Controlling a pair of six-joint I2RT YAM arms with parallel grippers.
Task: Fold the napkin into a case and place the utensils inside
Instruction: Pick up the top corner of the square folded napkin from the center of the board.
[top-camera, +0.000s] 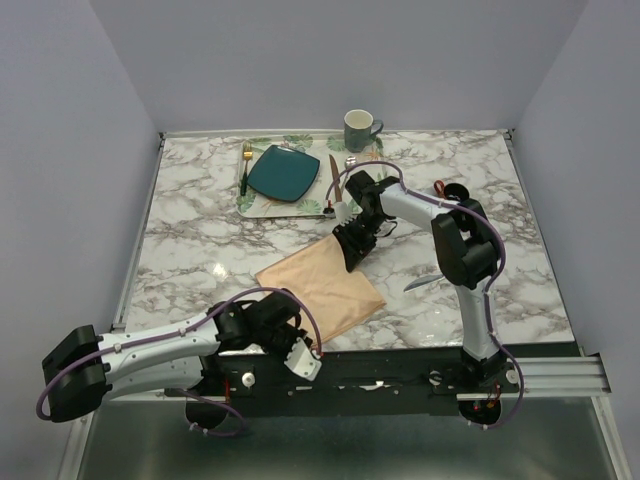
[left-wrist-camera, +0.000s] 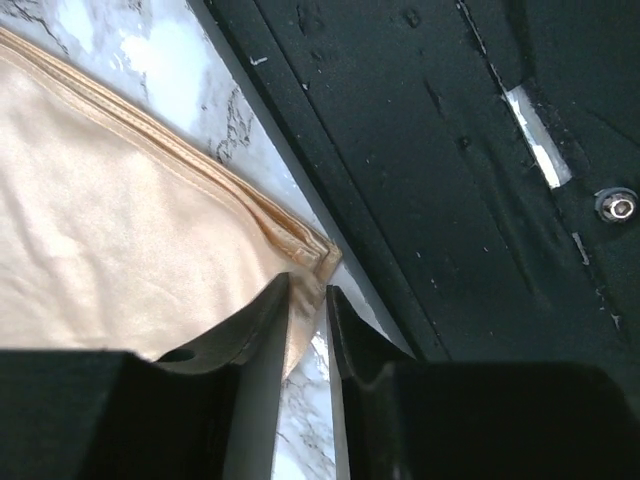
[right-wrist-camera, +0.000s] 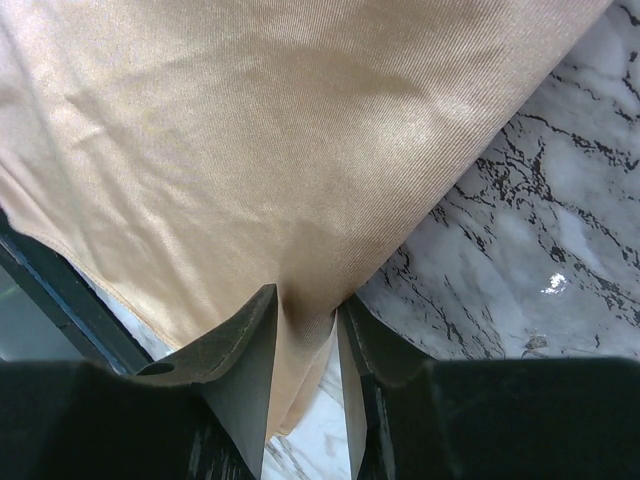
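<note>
The left gripper (left-wrist-camera: 308, 300) has its 2 fingers pressed close together. The edge of the napkin (top-camera: 320, 288) is pinched between them, right by a corner. In the top view that is the napkin's 6 o'clock corner, close to the black rail (top-camera: 400, 372) at the near edge of the table. In the left wrist view the cloth edge shows layers stacked on each other. The left arm lies low and reaches in from 8 o'clock.

The right gripper (right-wrist-camera: 307, 312) is closed on the napkin too. The cloth bunches up and goes in between its 2 fingers. In the top view this grip is at the napkin's 12 o'clock corner. The right arm bends over from 3 o'clock.

The napkin is peach-tan and lies on the marble table (top-camera: 190, 240), in the middle and nearer the front. It sits like a diamond between the 2 grippers.

A silver knife (top-camera: 420, 284) lies on the table at the napkin's 3 o'clock, apart from the cloth and partly hidden under the right arm.

At the napkin's 12 o'clock, a small gap away, is a leaf-patterned tray (top-camera: 260, 205). A teal plate (top-camera: 283, 172) rests on it. A gold fork with a dark handle (top-camera: 245, 165) lies at the plate's 9 o'clock. A brown-handled knife (top-camera: 333, 168) lies at its 3 o'clock. A mug (top-camera: 360, 128) stands at the plate's 1 o'clock, just past the tray.
</note>
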